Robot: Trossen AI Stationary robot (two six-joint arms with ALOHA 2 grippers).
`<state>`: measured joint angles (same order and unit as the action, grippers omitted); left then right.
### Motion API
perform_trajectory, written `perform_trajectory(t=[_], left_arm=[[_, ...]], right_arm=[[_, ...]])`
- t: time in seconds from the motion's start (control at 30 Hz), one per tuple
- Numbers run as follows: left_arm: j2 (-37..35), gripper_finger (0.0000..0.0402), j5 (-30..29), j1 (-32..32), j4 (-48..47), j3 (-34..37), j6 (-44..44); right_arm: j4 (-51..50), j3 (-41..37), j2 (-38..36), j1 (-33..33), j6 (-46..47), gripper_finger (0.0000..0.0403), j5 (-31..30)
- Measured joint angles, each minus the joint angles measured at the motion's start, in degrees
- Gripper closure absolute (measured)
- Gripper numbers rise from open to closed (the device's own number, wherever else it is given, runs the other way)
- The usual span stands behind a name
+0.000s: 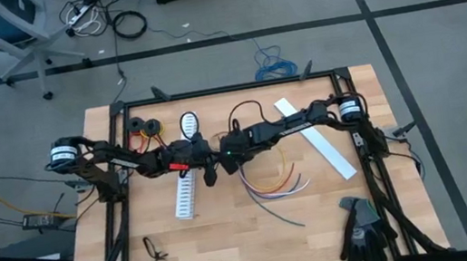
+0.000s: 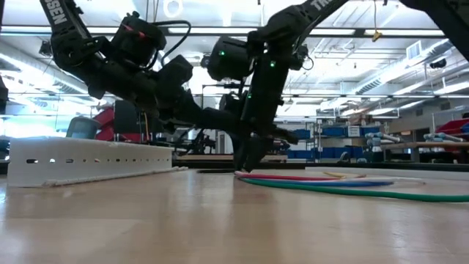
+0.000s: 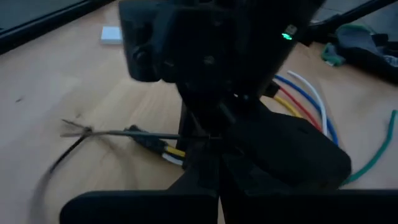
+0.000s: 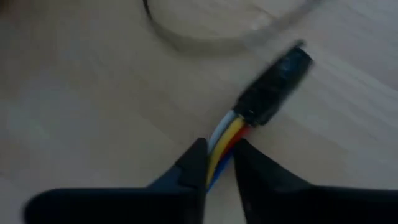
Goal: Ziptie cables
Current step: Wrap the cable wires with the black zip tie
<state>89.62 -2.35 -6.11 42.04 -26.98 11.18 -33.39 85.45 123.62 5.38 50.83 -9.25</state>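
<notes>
Starting at the 9 o'clock side of the table (image 1: 232, 250): the left gripper (image 1: 210, 176) sits near the middle, just right of the white slotted strip (image 1: 187, 192), its fingers fully shut. Can't tell from any view whether it's pinching a ziptie; there's a thin dark strip (image 3: 106, 132) lying by the bundle end in the left wrist view, but it's blurry.

Next over, almost touching it, the right gripper (image 4: 219, 163) is down at the table with its fingers narrowed onto the cables (image 4: 227, 140), pinching the yellow, red, white and blue wires just short of the black wrap at their end. From there the cables (image 1: 273, 184) fan out towards 3 and 5 o'clock across the wood.

Handling-wise, I'd guess these wires are light, springy and slick, so they'll splay the second the pinch loosens. Best hold is right where they're already gathered, near that wrapped end. The ziptie looks stiff but thin, easy to flick away.
</notes>
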Motion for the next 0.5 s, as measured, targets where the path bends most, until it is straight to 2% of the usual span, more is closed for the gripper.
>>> perform_trajectory(t=[0.07,0.2,0.37,0.5], left_arm=[[0.0,0.04,0.1,0.0,-0.4,0.0,0.0],[-0.1,0.04,0.8,0.1,-1.2,0.1,0.0],[-0.1,0.04,2.7,0.2,-1.3,1.2,-0.2],[0.0,0.04,2.5,-0.4,-1.3,1.9,1.0]], right_arm=[[-0.2,0.2,1.2,0.3,-2.6,0.0383,0.7],[-1.5,0.3,2.0,-0.3,-6.8,0.0392,-1.2],[-4.0,-0.2,-1.3,-3.4,-13.9,0.0401,-9.5],[-9.7,-1.0,-4.0,-6.5,-20.3,0.0402,-16.6]])
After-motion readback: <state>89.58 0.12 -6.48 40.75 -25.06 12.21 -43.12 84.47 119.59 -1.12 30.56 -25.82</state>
